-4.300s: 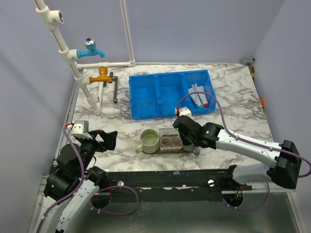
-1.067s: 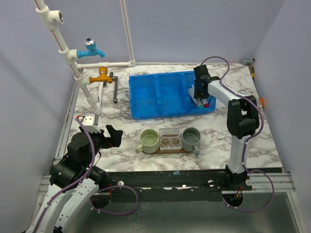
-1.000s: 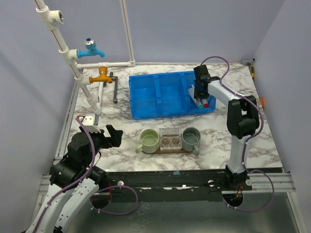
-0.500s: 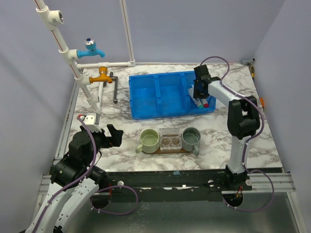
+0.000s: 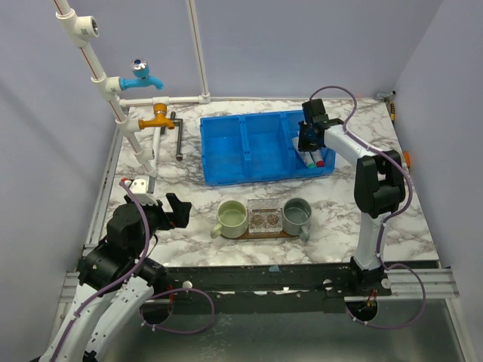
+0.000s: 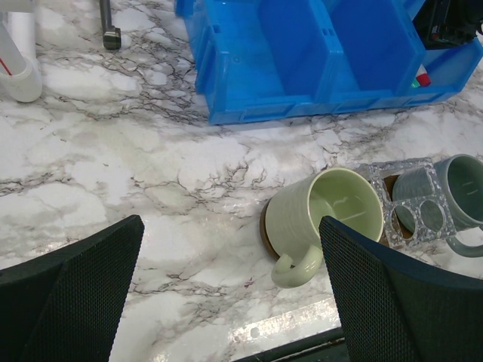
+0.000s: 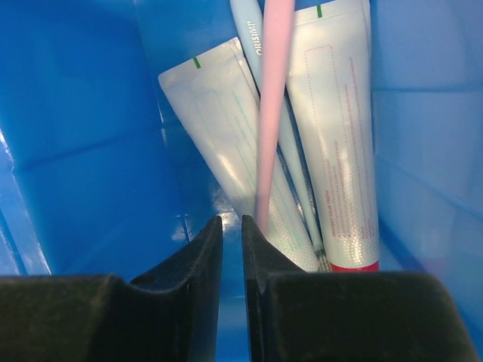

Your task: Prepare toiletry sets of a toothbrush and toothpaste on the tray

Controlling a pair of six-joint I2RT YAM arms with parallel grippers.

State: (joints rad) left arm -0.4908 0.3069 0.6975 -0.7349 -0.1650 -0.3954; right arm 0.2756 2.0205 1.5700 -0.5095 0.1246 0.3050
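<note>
Two whitish toothpaste tubes (image 7: 219, 151) (image 7: 336, 136), a pink toothbrush (image 7: 270, 105) and a light-blue toothbrush (image 7: 245, 30) lie in the right compartment of the blue bin (image 5: 256, 170). My right gripper (image 7: 232, 220) (image 5: 308, 145) is down in that compartment. Its jaws stand a narrow slit apart with only bin floor showing between them; the pink toothbrush runs just right of the slit. The dark wooden tray (image 5: 260, 235) (image 6: 263, 225) carries a green cup (image 5: 232, 217), a clear holder (image 5: 264, 217) and a grey cup (image 5: 296, 215). My left gripper (image 6: 230, 222) (image 5: 175, 211) hangs wide open left of the green cup.
White pipes with a blue tap (image 5: 142, 75) and an orange tap (image 5: 157, 117) stand at the back left. A metal rod (image 5: 179, 137) lies beside them. The bin's left and middle compartments look bare. The table's front edge (image 6: 302, 332) runs just below the green cup (image 6: 332, 215).
My right gripper's jaws have drawn closer together inside the bin's right compartment. Over the last seconds the right arm swung from the tray to the bin, leaving the grey cup. The left arm barely moved.
</note>
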